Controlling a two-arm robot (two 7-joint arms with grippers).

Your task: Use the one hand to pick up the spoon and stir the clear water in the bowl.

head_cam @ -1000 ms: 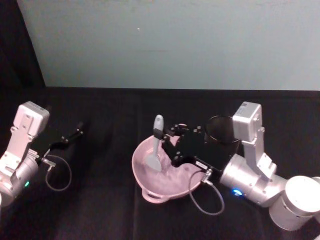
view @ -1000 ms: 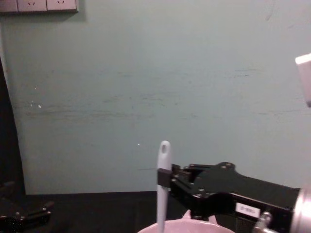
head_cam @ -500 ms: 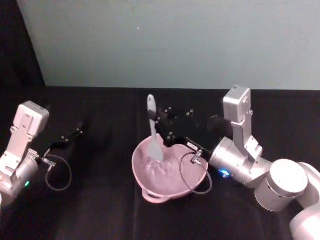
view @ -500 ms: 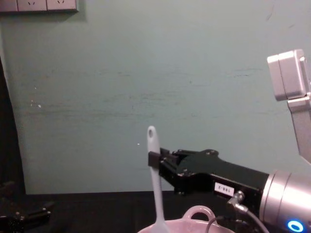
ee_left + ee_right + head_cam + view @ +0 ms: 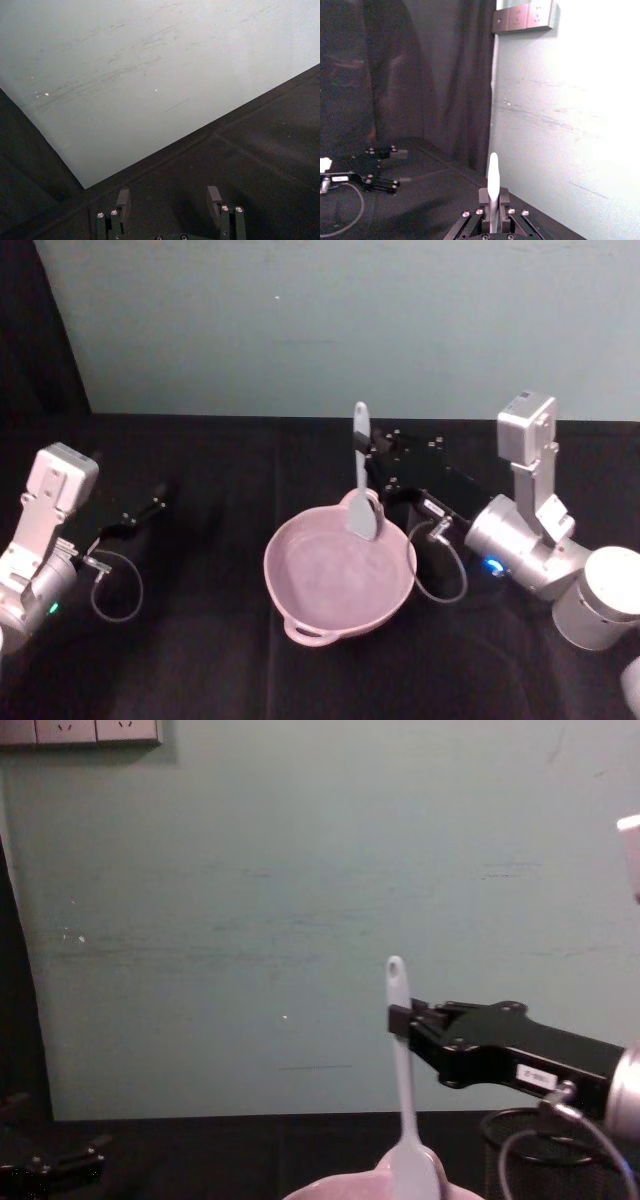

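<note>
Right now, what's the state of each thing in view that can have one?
bowl: upright, loop handle toward the robot.
spoon: upright, head down at the bowl's far rim.
right gripper: jaws shut on the spoon's handle.
left gripper: jaws open, empty, parked at the left.
mesh cup: upright, right of the bowl.

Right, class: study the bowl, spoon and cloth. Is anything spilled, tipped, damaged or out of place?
Nothing stands out. The bowl sits upright on the black cloth, no spill visible. The right gripper holds the spoon upright, head at the bowl's far side. The left gripper rests open at the left.
</note>
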